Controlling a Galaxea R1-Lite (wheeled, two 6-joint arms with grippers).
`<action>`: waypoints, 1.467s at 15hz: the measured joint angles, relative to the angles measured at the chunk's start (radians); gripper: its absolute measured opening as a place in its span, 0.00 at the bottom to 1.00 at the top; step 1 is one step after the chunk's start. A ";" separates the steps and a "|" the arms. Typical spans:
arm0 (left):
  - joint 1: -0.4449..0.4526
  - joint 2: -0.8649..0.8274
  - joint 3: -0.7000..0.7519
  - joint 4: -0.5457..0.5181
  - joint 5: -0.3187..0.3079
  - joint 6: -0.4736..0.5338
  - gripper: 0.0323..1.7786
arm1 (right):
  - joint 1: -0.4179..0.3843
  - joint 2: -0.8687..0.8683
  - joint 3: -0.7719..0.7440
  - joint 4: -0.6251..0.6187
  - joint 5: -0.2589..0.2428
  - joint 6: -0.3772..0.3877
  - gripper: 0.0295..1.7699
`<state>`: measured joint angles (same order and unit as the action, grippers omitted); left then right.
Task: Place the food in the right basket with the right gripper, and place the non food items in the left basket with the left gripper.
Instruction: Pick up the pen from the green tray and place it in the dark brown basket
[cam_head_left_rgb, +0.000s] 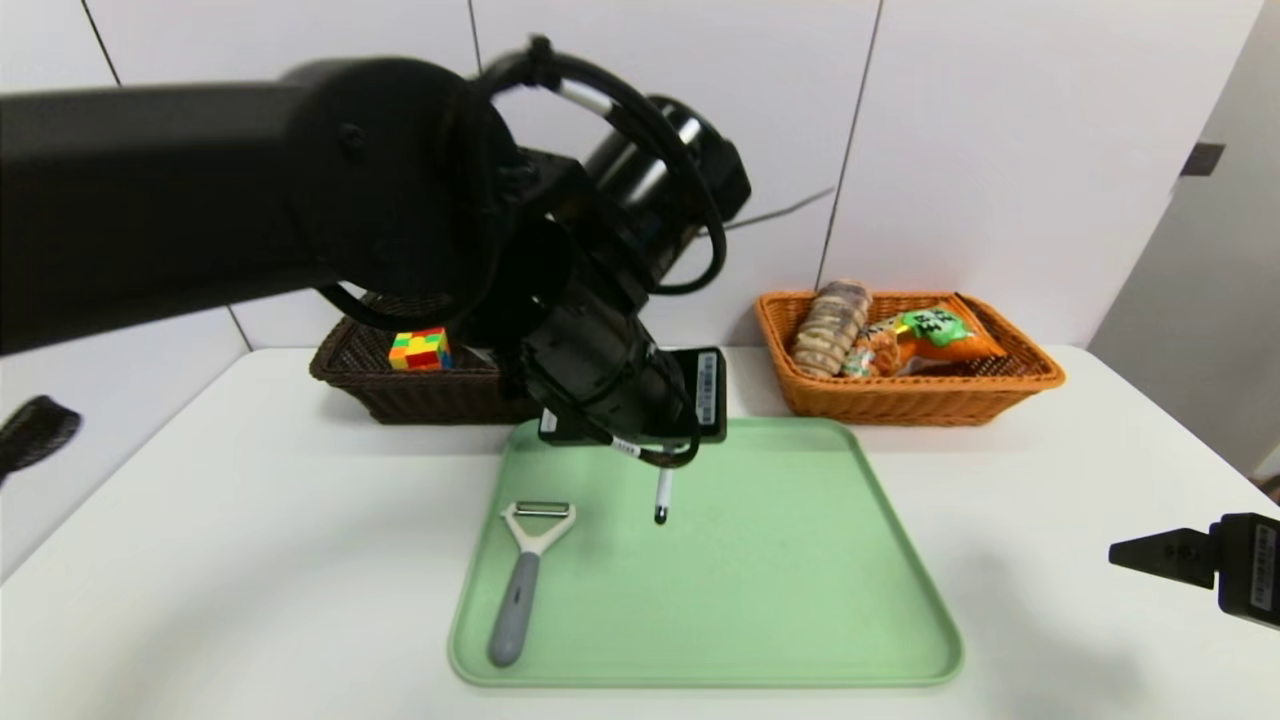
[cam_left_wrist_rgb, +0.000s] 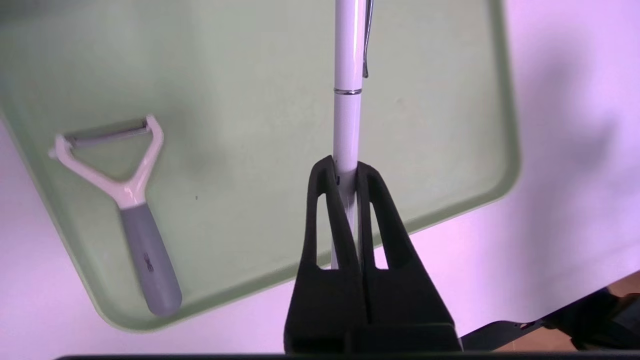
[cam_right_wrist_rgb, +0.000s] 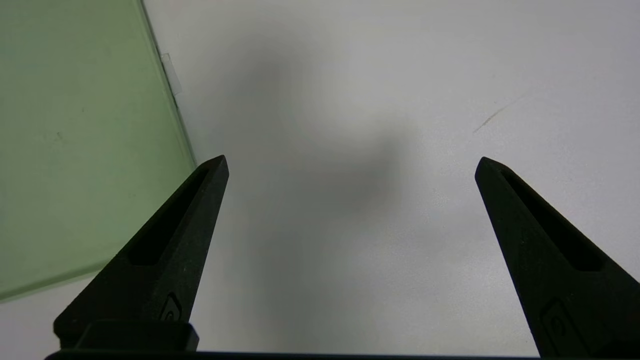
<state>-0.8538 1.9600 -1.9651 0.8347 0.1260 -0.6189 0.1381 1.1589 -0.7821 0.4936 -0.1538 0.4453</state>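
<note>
My left gripper (cam_left_wrist_rgb: 345, 167) is shut on the slim white pen (cam_left_wrist_rgb: 347, 100), held above the back of the green tray (cam_head_left_rgb: 800, 600); the pen's black tip (cam_head_left_rgb: 661, 514) points down toward the tray. The white peeler with grey handle (cam_head_left_rgb: 522, 580) lies on the tray's left side, also the peeler (cam_left_wrist_rgb: 130, 200). The puzzle cube (cam_head_left_rgb: 420, 349) sits in the dark brown left basket (cam_head_left_rgb: 400, 395). The bread loaf (cam_head_left_rgb: 830, 325) and orange snack bag (cam_head_left_rgb: 925, 340) lie in the orange-tan right basket (cam_head_left_rgb: 1010, 385). My right gripper (cam_right_wrist_rgb: 350, 165) hangs open over bare table at the right edge, gripper (cam_head_left_rgb: 1140, 553).
The white table (cam_head_left_rgb: 200, 520) holds the tray in the middle, with both baskets against the back wall. The left arm's bulk (cam_head_left_rgb: 300, 190) blocks part of the dark basket. The tray's corner (cam_right_wrist_rgb: 75, 150) shows beside the right gripper.
</note>
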 joint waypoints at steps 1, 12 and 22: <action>0.018 -0.029 0.000 -0.048 0.017 0.013 0.01 | -0.001 0.002 0.002 0.000 0.001 0.000 0.97; 0.400 0.035 0.001 -0.294 0.090 0.024 0.01 | -0.047 0.057 -0.019 -0.001 -0.003 -0.034 0.97; 0.543 0.269 -0.001 -0.480 0.039 0.090 0.01 | -0.068 0.089 -0.050 0.006 -0.022 -0.037 0.97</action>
<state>-0.3106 2.2291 -1.9657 0.3549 0.1645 -0.5287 0.0702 1.2479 -0.8317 0.4998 -0.1760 0.4083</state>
